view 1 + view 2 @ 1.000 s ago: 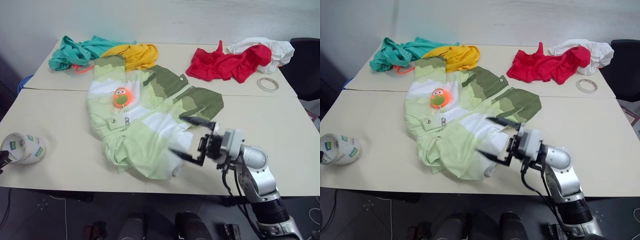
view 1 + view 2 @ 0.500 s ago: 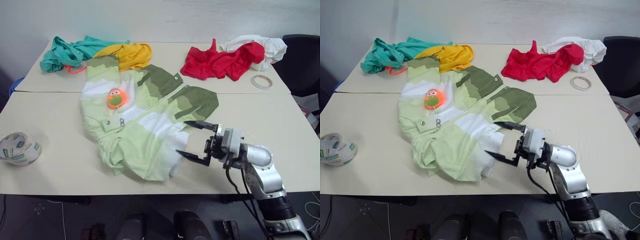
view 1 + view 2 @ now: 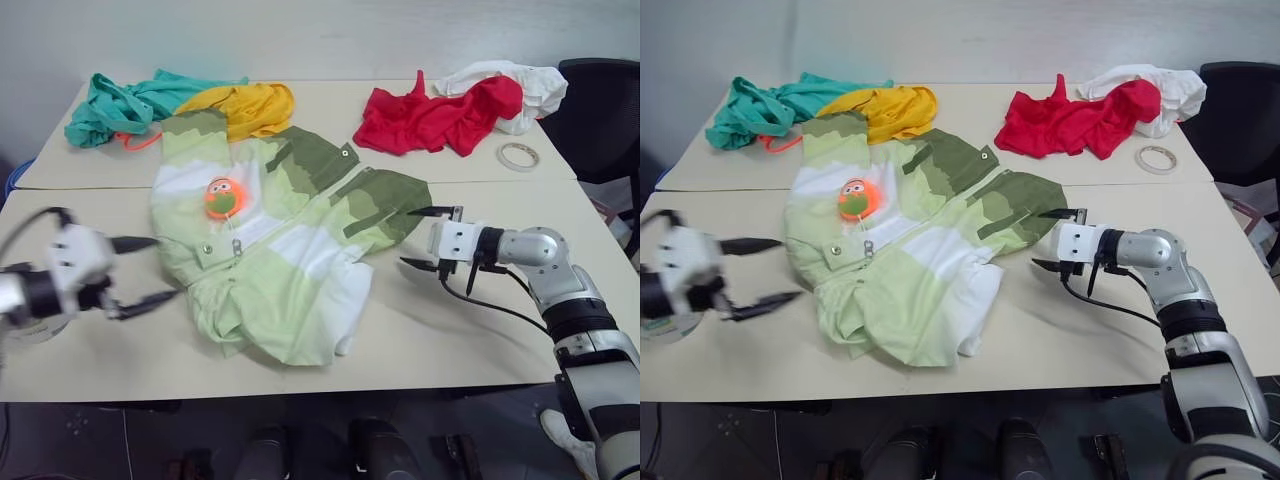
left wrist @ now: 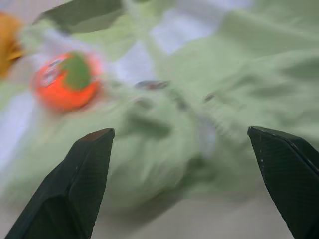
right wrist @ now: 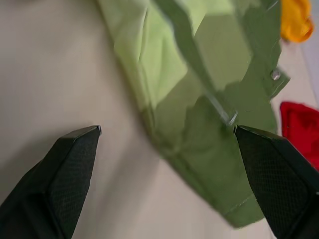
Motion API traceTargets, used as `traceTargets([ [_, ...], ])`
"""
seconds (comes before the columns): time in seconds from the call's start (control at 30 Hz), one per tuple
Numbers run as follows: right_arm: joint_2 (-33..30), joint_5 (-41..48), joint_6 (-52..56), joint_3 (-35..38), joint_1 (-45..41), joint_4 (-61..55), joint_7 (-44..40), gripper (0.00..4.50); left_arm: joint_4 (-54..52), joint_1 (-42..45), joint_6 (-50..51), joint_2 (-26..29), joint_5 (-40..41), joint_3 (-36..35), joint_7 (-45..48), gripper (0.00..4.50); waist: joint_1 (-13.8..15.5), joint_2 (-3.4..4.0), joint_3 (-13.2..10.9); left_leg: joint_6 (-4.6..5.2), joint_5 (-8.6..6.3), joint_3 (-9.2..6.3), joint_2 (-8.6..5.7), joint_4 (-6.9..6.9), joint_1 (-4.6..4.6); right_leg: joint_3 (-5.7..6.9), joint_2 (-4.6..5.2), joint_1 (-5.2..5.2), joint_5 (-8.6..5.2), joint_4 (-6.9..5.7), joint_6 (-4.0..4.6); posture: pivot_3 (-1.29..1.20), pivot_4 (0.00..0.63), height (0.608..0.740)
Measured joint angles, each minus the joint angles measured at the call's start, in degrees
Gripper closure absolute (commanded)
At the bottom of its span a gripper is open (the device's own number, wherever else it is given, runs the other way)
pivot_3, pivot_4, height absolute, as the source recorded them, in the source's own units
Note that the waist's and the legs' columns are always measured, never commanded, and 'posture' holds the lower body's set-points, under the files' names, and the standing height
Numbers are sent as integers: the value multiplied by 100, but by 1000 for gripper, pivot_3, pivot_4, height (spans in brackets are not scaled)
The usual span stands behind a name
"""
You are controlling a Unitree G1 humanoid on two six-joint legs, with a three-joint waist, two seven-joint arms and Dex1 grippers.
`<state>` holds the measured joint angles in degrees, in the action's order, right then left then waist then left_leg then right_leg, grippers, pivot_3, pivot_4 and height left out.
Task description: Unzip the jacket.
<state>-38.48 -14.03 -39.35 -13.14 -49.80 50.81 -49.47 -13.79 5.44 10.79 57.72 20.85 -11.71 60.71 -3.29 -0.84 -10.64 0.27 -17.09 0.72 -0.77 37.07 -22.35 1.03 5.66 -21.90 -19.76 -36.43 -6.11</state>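
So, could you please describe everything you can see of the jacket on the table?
The jacket is soft fabric banded in pale green, white and olive, lying crumpled and spread flat on the beige table. An orange toy pull rests on its chest, with metal snaps nearby. Its top edge touches the yellow garment. Neither tool touches it.

Even, soft indoor light, moderately bright; no glare on surface [image 3: 470, 330]. Faint diffuse shadow under jacket [image 3: 290, 270] hem at near edge. Left gripper [image 3: 140, 270] smeared by motion blur in head views. Left wrist view soft, streaked: orange toy pull [image 4: 67, 87] and jacket fabric blurred. Right wrist view sharper; black fingers [image 5: 55, 184] crisp.
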Motion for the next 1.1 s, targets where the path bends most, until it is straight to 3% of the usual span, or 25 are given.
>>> traceTargets([
  [0.1,49,-472,-220,-227,-480,635,461,0,-558,144,258,-166,-521,955,-161,4,-50,1,-1,0,0,24,11,9,4,1,-15,-8,2,-11,-4,0,150,740],
  [0.27,70,-950,-563,-450,-807,1341,1210,0,-1095,226,1008,-571,-683,1516,-585,4,10,0,-1,-2,5,24,21,36,14,-19,-17,5,1,-33,-4,0,150,740],
  [0.43,369,-1027,-523,-457,-1102,1837,1429,0,-1096,332,1576,-972,-981,1930,-1052,4,12,0,0,-2,6,18,22,42,25,-19,-20,18,1,-41,-3,0,150,740],
  [0.53,549,-1021,-303,-445,-1318,2070,1369,0,-1126,373,1626,-865,-1278,2090,-1123,596,-1,1,0,-9,9,18,23,28,26,-18,-23,10,1,-40,-3,0,150,740],
  [0.63,725,-1015,39,-438,-1498,2197,1221,634,-1036,453,1514,-862,-1530,2110,-1279,1458,9,1,0,-11,11,15,25,31,26,-15,-23,11,1,-41,-3,0,150,740],
  [0.97,965,-432,1111,113,-1514,2393,741,4061,-560,194,1094,-537,-1624,1650,-1345,4433,-12,2,-1,-17,14,8,32,24,30,-9,-26,16,0,-40,-1,0,150,740],
  [1.0,933,-323,1222,228,-1510,2393,563,4438,-480,129,1095,-447,-1624,1496,-1345,4500,-16,5,-2,-19,14,8,33,22,30,-9,-27,15,0,-40,0,0,150,740],
  [1.1,816,-40,1390,450,-1474,2355,12,4476,-257,51,1029,-327,-1619,1255,-1332,4500,-12,8,-4,-19,15,8,34,21,30,-7,-27,14,-1,-40,0,0,150,740],
])
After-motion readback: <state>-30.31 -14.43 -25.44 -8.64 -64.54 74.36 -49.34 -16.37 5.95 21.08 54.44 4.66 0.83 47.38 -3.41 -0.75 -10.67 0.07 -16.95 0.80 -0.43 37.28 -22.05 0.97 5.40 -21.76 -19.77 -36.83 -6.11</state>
